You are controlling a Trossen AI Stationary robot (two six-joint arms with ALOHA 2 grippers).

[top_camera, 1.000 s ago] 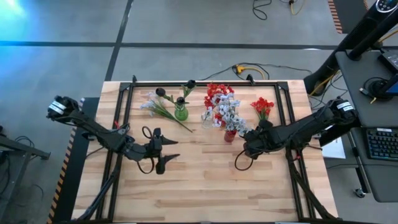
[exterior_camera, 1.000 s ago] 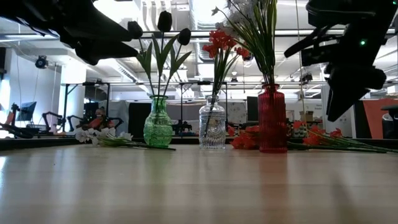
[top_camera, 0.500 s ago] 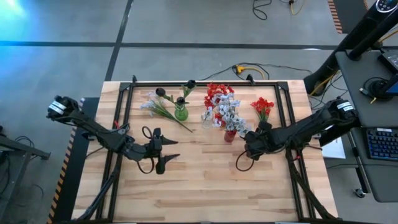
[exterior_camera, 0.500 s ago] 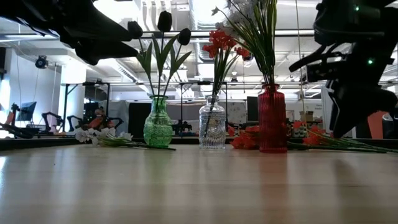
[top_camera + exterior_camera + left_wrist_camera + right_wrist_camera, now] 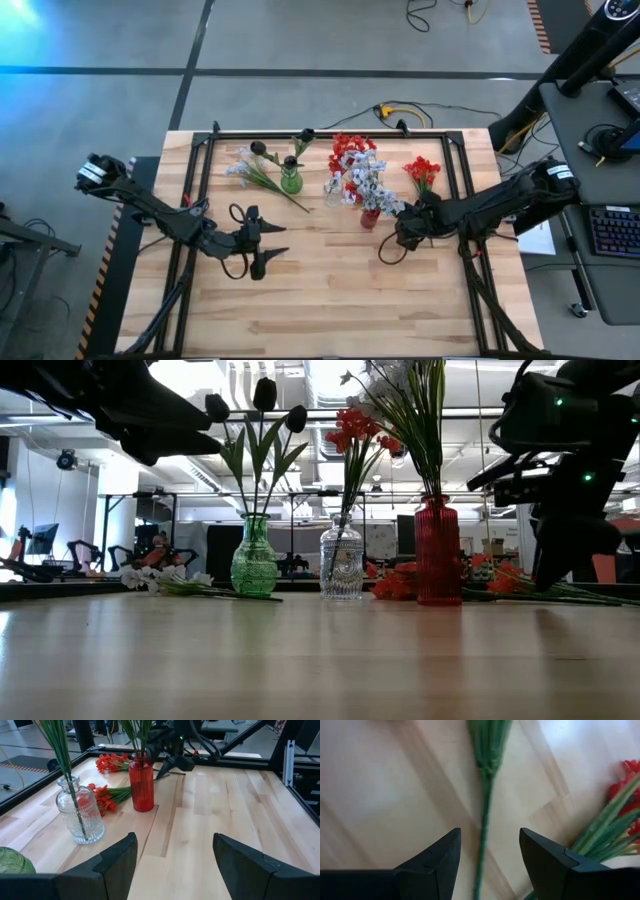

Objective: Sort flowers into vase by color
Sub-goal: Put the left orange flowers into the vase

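Three vases stand in a row at the far middle. A green vase [image 5: 253,557] holds dark buds, a clear vase [image 5: 342,563] holds red blossoms, and a red vase [image 5: 438,552] holds pale blossoms. Red flowers [image 5: 422,172] lie on the table right of the red vase, and pale flowers [image 5: 245,168] lie left of the green one. My right gripper [image 5: 490,837] is open and points down over a green stem [image 5: 485,795] lying on the wood; its fingers stand on either side of the stem. My left gripper [image 5: 272,248] waits open at the middle left.
A black metal frame [image 5: 200,190] runs along the table's left, far and right sides. More red blossoms [image 5: 107,797] lie on the wood between the clear and red vases. Bare wood [image 5: 330,290] fills the table's near half.
My right gripper has come down and gone toward the table's right edge, toward the red flowers lying there. Its fingers have stayed open. Nothing else has moved.
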